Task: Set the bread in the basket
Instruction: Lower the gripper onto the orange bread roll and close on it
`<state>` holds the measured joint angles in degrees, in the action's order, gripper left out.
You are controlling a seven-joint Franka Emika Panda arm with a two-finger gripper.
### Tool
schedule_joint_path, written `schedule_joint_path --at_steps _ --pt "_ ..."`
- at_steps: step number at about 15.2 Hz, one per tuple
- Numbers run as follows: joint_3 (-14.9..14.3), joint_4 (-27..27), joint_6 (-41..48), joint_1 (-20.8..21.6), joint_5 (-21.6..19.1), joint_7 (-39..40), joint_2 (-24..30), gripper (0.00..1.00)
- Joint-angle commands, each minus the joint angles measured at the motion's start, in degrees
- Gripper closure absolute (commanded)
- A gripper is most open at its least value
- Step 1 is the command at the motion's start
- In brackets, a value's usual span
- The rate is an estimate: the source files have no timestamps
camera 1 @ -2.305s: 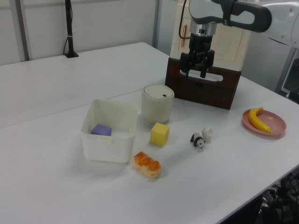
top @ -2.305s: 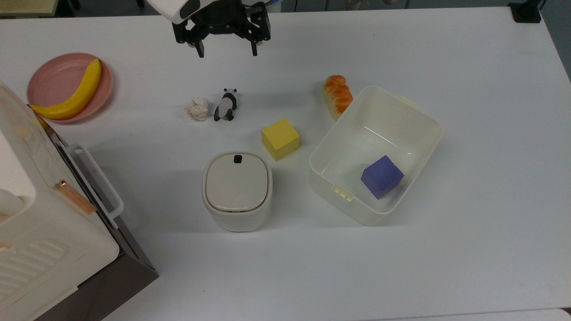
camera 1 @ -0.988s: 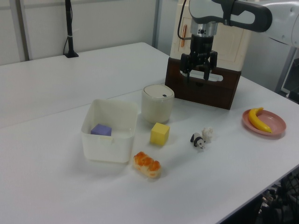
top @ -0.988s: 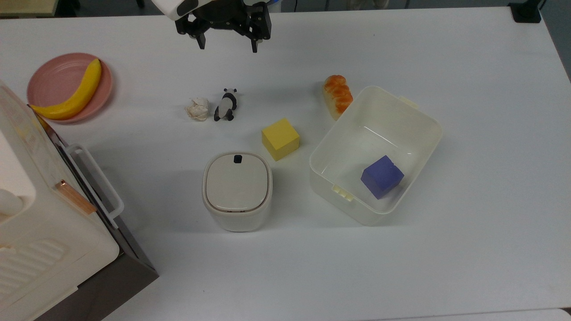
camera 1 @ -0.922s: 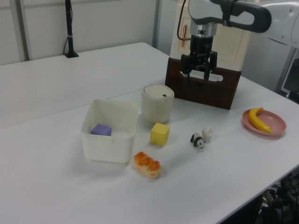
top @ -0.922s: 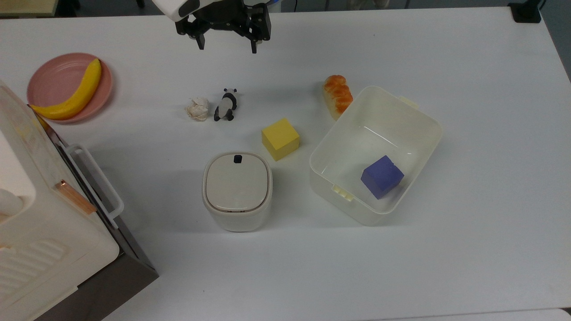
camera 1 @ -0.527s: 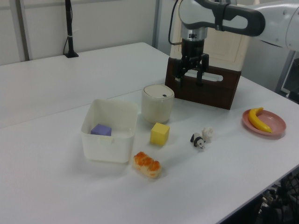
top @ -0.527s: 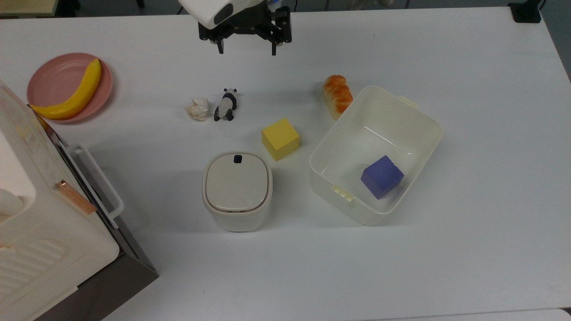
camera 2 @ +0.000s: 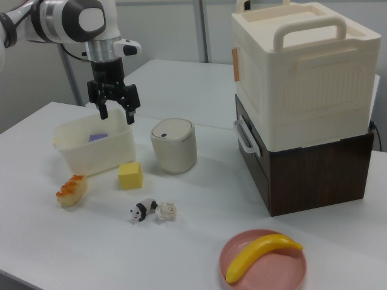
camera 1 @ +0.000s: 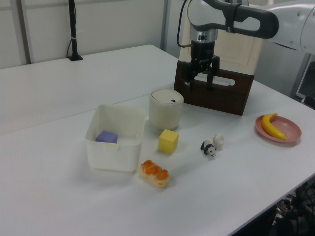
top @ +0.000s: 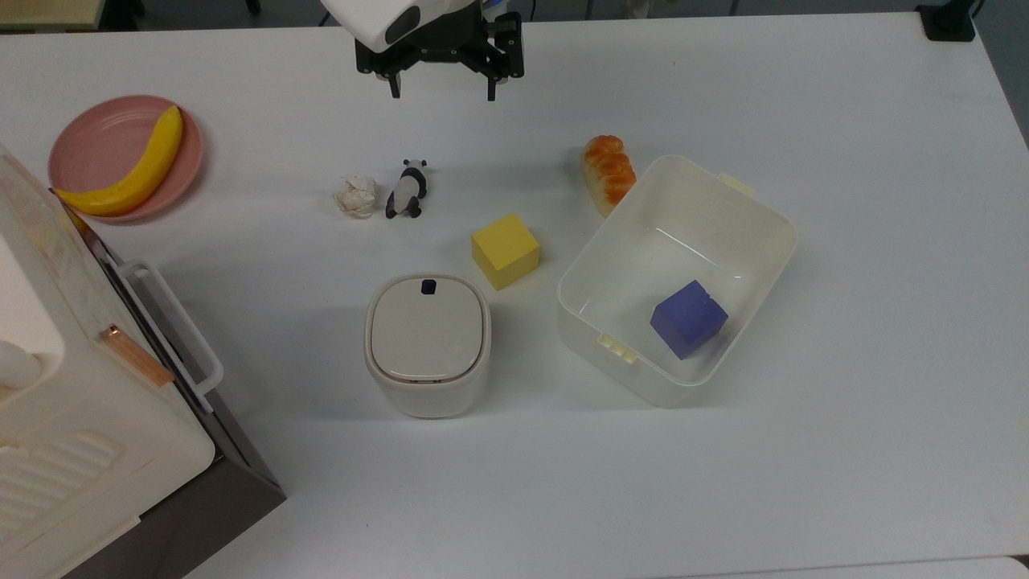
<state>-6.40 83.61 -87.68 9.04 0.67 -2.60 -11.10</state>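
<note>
Top view: one bread (top: 608, 172) on the white desk (top: 844, 161), touching the outer wall of one basket (top: 756, 211) at its 11 o'clock corner. Two cubes: purple cube (top: 688, 318) inside the basket, yellow cube (top: 505, 250) at its 9 o'clock. One canister (top: 427, 344), one panda (top: 407, 189), one paper ball (top: 357, 196), one banana (top: 129, 170) on one pink plate (top: 88, 133). Jaws (top: 443, 87) released, empty, at 12 o'clock.

Left view: bread (camera 1: 154, 173) in front of the basket (camera 1: 115, 142); pale wall panels behind.

Right view: stacked cream box (camera 2: 302, 78).
</note>
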Motion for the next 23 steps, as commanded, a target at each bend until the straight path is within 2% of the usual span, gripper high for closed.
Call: schedule_joint_path --at_steps 1,4,8,9,13,18,20,23 --pt "-0.6 0.6 -2.2 0.2 0.1 1.4 0.5 0.00" --pt "-0.5 1.8 -9.0 -0.5 0.0 1.2 0.3 0.00" --pt "0.2 2.6 -9.1 -0.3 0.0 2.1 -0.7 0.02" --pt "0.9 5.2 -8.9 0.4 0.0 4.5 -0.6 0.02" --pt "8.5 14.6 -11.1 0.2 0.2 5.2 0.2 0.02" --pt "15.4 29.0 -25.2 1.0 0.6 0.6 3.6 0.01" --pt "16.6 31.1 -26.7 1.3 0.6 0.5 4.2 0.01" --pt "20.0 34.3 -30.8 1.3 1.4 -2.0 4.2 0.01"
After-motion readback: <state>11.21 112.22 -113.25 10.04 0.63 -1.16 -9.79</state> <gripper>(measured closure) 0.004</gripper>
